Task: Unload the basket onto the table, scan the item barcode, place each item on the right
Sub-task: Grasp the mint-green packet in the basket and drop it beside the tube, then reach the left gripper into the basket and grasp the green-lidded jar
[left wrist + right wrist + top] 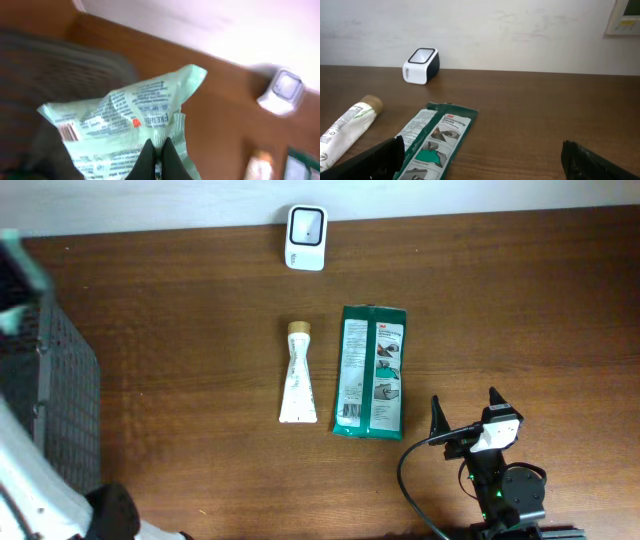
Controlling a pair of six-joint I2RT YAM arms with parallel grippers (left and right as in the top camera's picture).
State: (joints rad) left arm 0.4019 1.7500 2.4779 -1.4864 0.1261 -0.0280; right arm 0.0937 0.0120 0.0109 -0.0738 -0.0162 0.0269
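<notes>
Pale green packet (125,120) hangs pinched by one crinkled edge in my left gripper (159,150), well apart from the scanner (282,91). Such a thin hold could slip. My right gripper (467,412) gapes empty.

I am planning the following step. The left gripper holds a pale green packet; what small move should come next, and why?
Probably lay the packet on the table, left of the white tube. The left gripper is shut on the packet's edge, the barcode shows on its printed face, and the scanner stands well apart from it, so no scan seems possible yet.
</notes>
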